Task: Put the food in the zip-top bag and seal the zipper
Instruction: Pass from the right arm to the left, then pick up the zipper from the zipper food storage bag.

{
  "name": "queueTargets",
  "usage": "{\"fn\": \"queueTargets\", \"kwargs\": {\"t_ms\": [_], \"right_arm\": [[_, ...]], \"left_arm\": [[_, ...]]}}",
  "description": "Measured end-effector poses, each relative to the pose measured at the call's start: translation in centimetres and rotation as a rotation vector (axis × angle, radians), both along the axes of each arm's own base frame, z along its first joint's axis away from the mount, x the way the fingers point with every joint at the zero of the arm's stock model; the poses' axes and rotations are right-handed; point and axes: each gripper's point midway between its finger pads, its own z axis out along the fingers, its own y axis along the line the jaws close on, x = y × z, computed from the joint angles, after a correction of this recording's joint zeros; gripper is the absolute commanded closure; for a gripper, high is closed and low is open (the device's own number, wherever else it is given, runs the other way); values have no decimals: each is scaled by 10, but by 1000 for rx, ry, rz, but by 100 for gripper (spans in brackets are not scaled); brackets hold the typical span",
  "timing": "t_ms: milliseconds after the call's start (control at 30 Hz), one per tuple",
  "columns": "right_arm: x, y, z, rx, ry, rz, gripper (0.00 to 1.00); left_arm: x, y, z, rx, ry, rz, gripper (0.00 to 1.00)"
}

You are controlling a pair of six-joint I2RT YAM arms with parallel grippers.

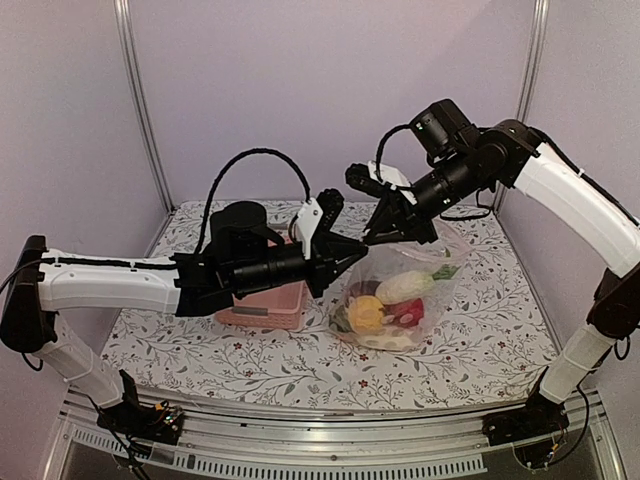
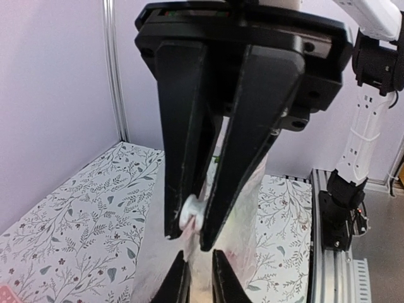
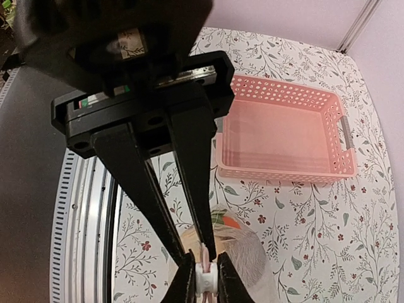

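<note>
The clear zip-top bag (image 1: 440,262) stands on the table right of centre, its mouth lifted. Inside lies the food: a yellow piece (image 1: 367,313), a white radish (image 1: 405,287) and a red piece (image 1: 408,312). My left gripper (image 1: 352,252) is shut on the bag's mouth edge; it also shows in the left wrist view (image 2: 199,273) and the right wrist view (image 3: 201,247). My right gripper (image 1: 376,238) is shut on a small white slider (image 3: 205,285) on the zipper, tip to tip with the left one. The slider also shows in the left wrist view (image 2: 189,214).
The pink slatted basket (image 3: 284,167) stands empty on the flowered table cloth (image 1: 470,340), left of the bag and partly hidden under my left arm in the top view (image 1: 268,310). Metal frame posts and lilac walls close in the back and sides.
</note>
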Motion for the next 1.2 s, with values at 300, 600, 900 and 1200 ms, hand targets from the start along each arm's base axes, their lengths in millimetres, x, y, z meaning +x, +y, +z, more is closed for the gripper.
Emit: {"fn": "queueTargets", "kwargs": {"t_ms": [300,600,900,1200], "right_arm": [[-4,-4,-2,-24,16,-1,86],[-2,-4,-3,-27,16,-12,92],[-2,-4,-2,-24,33,-28,83],[-1,-3,6,-8,33,-42,87]], "left_arm": [[8,4,3,-20,-23,48,100],[8,5,1,-27,-27,50,100],[8,5,1,-27,-27,49,100],[8,5,1,-27,-27,46,100]]}}
